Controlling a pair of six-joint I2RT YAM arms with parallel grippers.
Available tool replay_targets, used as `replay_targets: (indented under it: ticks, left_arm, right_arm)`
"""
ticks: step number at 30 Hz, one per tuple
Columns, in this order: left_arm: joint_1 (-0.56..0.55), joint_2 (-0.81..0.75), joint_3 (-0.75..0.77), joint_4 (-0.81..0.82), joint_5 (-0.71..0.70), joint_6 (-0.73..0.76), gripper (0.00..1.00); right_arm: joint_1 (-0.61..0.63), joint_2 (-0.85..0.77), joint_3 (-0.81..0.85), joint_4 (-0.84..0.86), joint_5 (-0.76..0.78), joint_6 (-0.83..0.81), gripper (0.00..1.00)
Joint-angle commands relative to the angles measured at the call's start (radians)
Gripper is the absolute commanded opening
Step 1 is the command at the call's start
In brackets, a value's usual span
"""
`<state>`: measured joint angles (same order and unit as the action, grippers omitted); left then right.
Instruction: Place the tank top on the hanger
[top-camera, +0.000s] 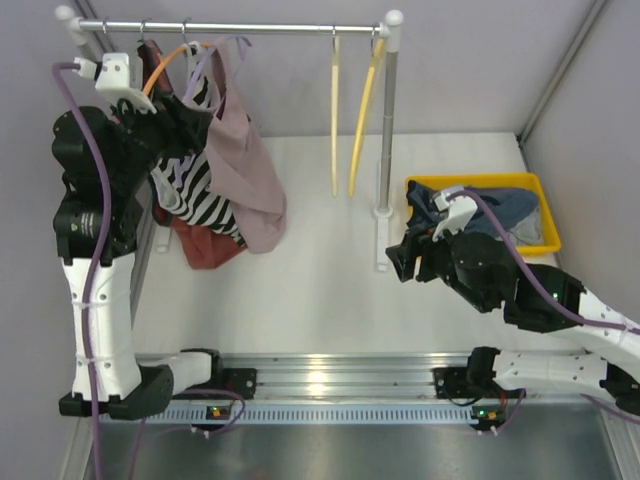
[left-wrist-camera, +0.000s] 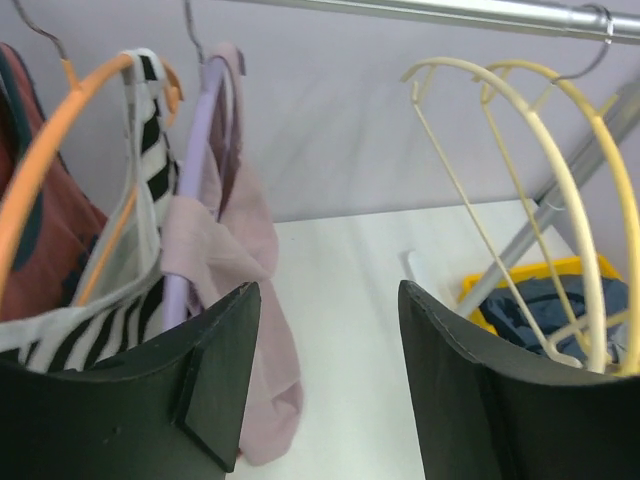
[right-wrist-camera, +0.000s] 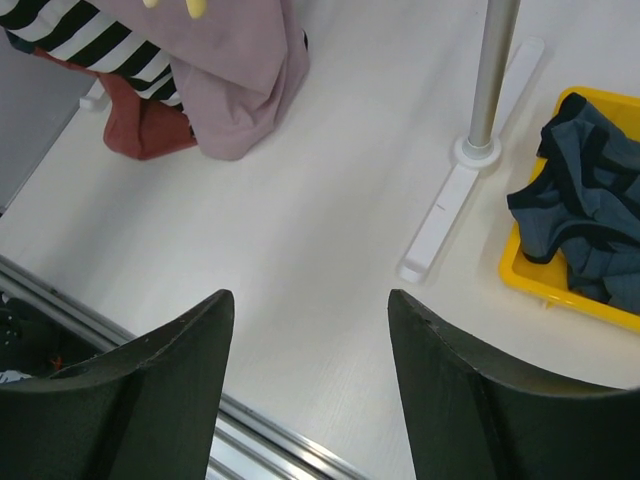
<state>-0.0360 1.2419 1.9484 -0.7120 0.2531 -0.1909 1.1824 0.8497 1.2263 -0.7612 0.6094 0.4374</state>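
The pink-mauve tank top (top-camera: 245, 165) hangs on the lavender hanger (top-camera: 197, 75), which is hooked on the rail at the left. In the left wrist view the tank top (left-wrist-camera: 225, 250) drapes over the lavender hanger (left-wrist-camera: 200, 150), with its hem low by the left finger. My left gripper (left-wrist-camera: 328, 330) is open and empty, just left of the hanging tank top; it also shows in the top view (top-camera: 185, 125). My right gripper (right-wrist-camera: 310, 330) is open and empty above the table, near the rack's foot; it also shows in the top view (top-camera: 400, 262). The tank top's hem shows in the right wrist view (right-wrist-camera: 240, 90).
A striped top (top-camera: 190, 190) on an orange hanger (top-camera: 165, 65) and a rust-red garment (top-camera: 205, 245) hang left of the tank top. Two pale yellow hangers (top-camera: 352, 110) hang at the rail's right. The rack post (top-camera: 388, 130) stands mid-table. A yellow bin (top-camera: 545, 215) holds dark blue clothes.
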Motion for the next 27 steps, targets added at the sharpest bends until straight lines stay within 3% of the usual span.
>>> replay_targets:
  ticks: [1,3,4,6,10,13,18,20,24,26,27]
  left_arm:
    - [-0.102,-0.08,-0.101,0.149,-0.108,-0.048,0.63]
    - [-0.298,-0.073,-0.14,0.145,-0.243,0.009,0.63]
    - [-0.449,-0.055,-0.153,0.132,-0.417,0.033,0.63]
    - [-0.562,-0.056,-0.237,0.137,-0.558,0.057,0.61]
    - [-0.608,-0.217,-0.504,0.318,-0.603,-0.013,0.61]
    - [-0.622,-0.252,-0.614,0.309,-0.566,-0.077,0.6]
    - [-0.735,-0.332,-0.88,0.348,-0.609,-0.195,0.58]
    - [-0.81,-0.355,-0.943,0.359,-0.635,-0.231,0.56]
    - [-1.005,-0.332,-1.037,0.338,-0.814,-0.327,0.55]
    - [-1.128,-0.305,-1.052,0.336,-0.937,-0.366,0.55]
    - [-1.163,-0.3,-1.056,0.338,-0.969,-0.377,0.55]
  right_arm:
    - [0.0,-0.017,-0.008,0.068,-0.003,-0.005,0.63]
    - [0.0,-0.014,-0.014,0.065,0.001,-0.006,0.64]
    - [-0.001,-0.012,-0.016,0.063,0.007,-0.006,0.64]
    - [-0.001,-0.015,-0.022,0.062,0.01,-0.003,0.64]
    - [-0.001,-0.044,-0.047,0.062,0.018,0.009,0.65]
    - [-0.001,-0.07,-0.085,0.062,0.024,0.011,0.67]
    - [-0.001,-0.109,-0.145,0.069,0.055,0.04,0.71]
    - [-0.001,-0.118,-0.18,0.089,0.055,0.05,0.77]
    - [-0.001,-0.12,-0.246,0.074,0.059,0.101,0.88]
    - [-0.001,-0.12,-0.292,0.051,0.072,0.151,0.99]
    - [-0.001,-0.121,-0.306,0.043,0.076,0.173,1.0]
